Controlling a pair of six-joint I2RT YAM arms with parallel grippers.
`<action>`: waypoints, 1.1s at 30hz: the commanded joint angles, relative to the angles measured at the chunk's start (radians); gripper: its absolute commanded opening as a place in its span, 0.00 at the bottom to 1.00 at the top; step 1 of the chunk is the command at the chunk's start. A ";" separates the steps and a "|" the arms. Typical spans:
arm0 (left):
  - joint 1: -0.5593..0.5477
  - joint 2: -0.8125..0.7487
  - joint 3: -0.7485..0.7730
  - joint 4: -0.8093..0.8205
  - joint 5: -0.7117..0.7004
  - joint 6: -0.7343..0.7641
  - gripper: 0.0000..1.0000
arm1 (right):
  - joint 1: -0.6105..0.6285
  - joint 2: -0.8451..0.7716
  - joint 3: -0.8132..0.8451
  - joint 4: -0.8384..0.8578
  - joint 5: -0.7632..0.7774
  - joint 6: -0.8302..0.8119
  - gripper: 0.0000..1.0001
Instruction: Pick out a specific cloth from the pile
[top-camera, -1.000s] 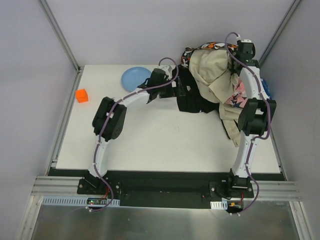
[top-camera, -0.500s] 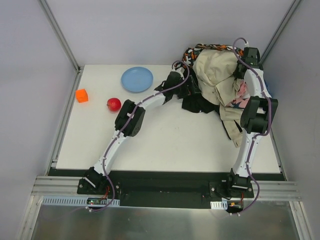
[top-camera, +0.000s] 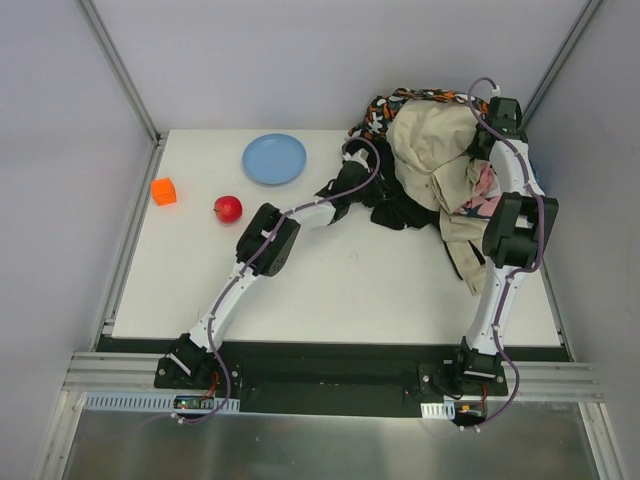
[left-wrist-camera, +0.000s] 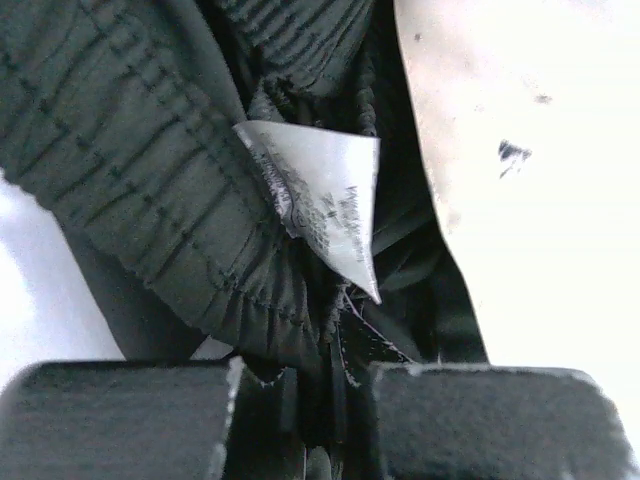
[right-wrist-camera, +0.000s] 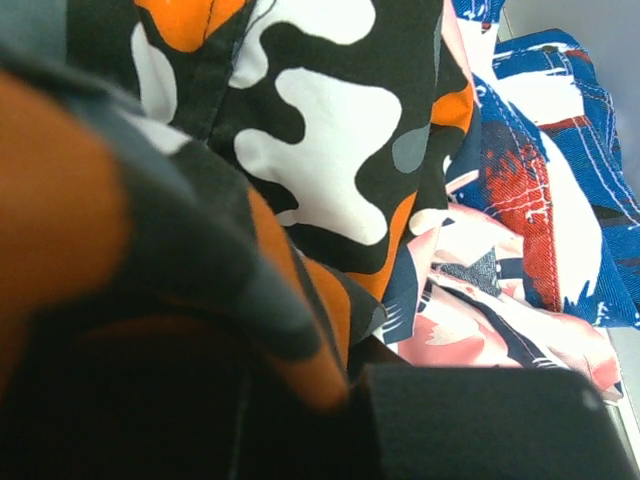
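Note:
The black cloth (top-camera: 402, 213) lies at the left foot of the pile, partly under the beige cloth (top-camera: 432, 148). My left gripper (top-camera: 372, 190) reaches into it. In the left wrist view my left gripper (left-wrist-camera: 320, 425) is shut on a fold of the black cloth (left-wrist-camera: 150, 160), just below its white label (left-wrist-camera: 322, 205). My right gripper (right-wrist-camera: 340, 400) is shut on the orange-black-white patterned cloth (right-wrist-camera: 320, 130) at the pile's back right, its fingertips buried in fabric. Pink-white (right-wrist-camera: 500, 320) and blue-white (right-wrist-camera: 560, 150) fabrics lie beside it.
A blue plate (top-camera: 274, 158) sits at the back of the white table (top-camera: 330, 290), with a red ball (top-camera: 228, 208) and an orange cube (top-camera: 164, 190) to its left. The grey enclosure walls stand close behind and right of the pile.
My left arm stretched right into the pile and its jaws closed on the black cloth, uncovering the red ball. The right arm lifted the pile's top slightly, then held still.

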 joint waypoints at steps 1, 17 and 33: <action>-0.014 -0.166 -0.165 -0.025 -0.048 0.088 0.00 | -0.041 -0.014 -0.017 -0.041 0.026 0.028 0.01; 0.003 -1.256 -0.837 0.012 0.173 0.648 0.00 | -0.050 0.035 0.021 -0.088 0.086 -0.013 0.01; -0.001 -1.827 -1.080 -0.258 -0.109 0.643 0.00 | 0.063 -0.242 -0.106 -0.111 0.046 -0.108 0.56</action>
